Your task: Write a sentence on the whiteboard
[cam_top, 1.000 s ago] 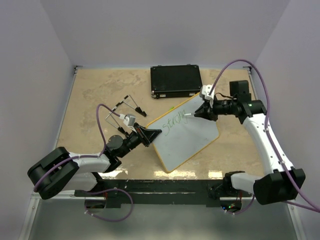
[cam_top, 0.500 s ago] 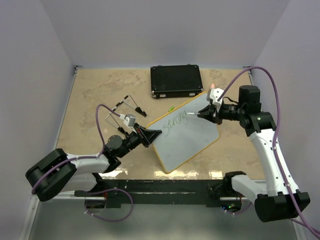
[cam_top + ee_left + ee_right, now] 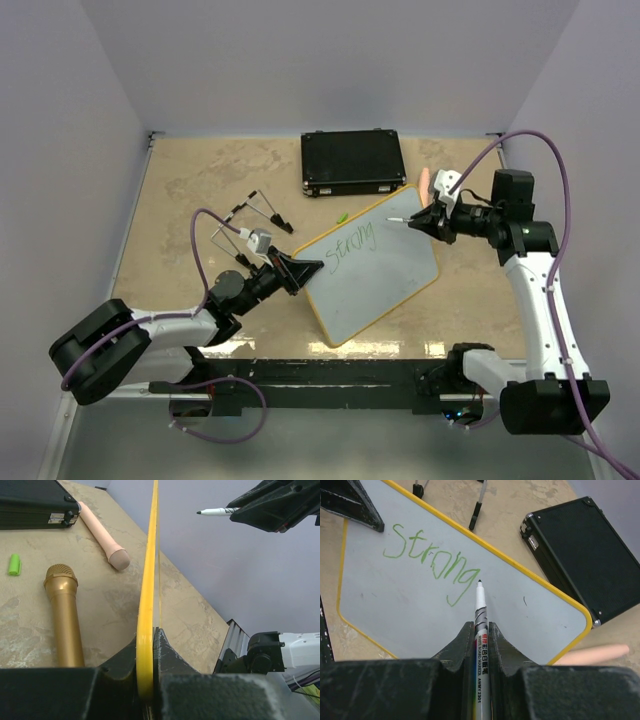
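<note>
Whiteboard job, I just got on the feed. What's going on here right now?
The left gripper is clamped on the whiteboard by its yellow rim, steadying it. The right gripper holds a marker pointed at the board, its tip clear of the surface near the tail of the g. The sentence reads only "Strong" in green, so the writing looks unfinished. A black case lies beyond the board.
</note>
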Available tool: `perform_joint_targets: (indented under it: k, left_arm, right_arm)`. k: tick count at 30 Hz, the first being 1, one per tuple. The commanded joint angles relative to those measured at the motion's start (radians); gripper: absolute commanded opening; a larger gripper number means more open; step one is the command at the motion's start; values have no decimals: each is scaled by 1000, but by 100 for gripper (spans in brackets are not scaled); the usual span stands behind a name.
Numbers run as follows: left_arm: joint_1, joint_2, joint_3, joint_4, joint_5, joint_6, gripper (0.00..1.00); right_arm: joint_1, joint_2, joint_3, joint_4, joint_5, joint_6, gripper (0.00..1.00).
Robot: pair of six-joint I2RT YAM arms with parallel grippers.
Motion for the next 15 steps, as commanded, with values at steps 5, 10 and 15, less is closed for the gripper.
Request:
perform_joint_targets:
  k: [5, 10, 15]
  left_arm:
    - [-3, 0, -27, -59, 51, 126, 0]
    - [-3, -2, -32, -62, 44, 124, 0]
    - [-3, 3, -29, -71, 41, 124, 0]
  right_arm:
    - [-42, 38, 13, -29, -22, -75, 0]
    - [-45, 44, 12, -31, -5, -95, 0]
    - [-75, 64, 24, -34, 1, -125, 0]
